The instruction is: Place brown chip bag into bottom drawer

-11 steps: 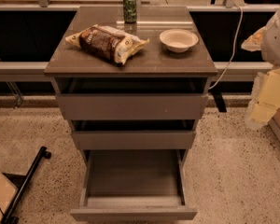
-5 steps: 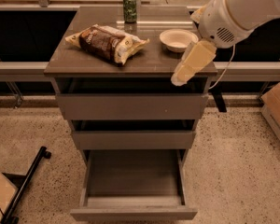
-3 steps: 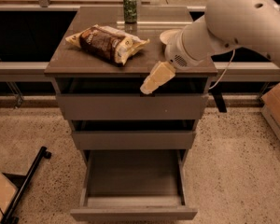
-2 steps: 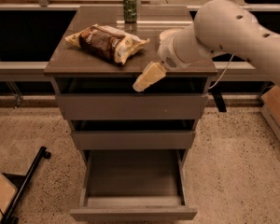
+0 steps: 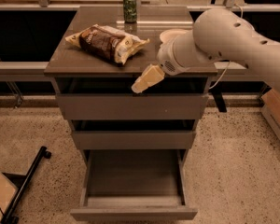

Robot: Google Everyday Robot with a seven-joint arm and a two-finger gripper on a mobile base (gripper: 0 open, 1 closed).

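The brown chip bag lies on the cabinet top, left of centre, dark brown with pale ends. The bottom drawer is pulled out wide and its box is bare. My gripper hangs from the white arm that reaches in from the right. It sits at the front edge of the cabinet top, to the lower right of the bag and apart from it. It holds nothing that I can see.
A green can stands at the back of the cabinet top. A cream bowl is partly hidden behind the arm. The two upper drawers are slightly open. A black bar lies on the floor at the left.
The arm has swung in from the right and moved left and down across the cabinet top. The gripper now sits at the front edge near the bag. The bag has not moved.
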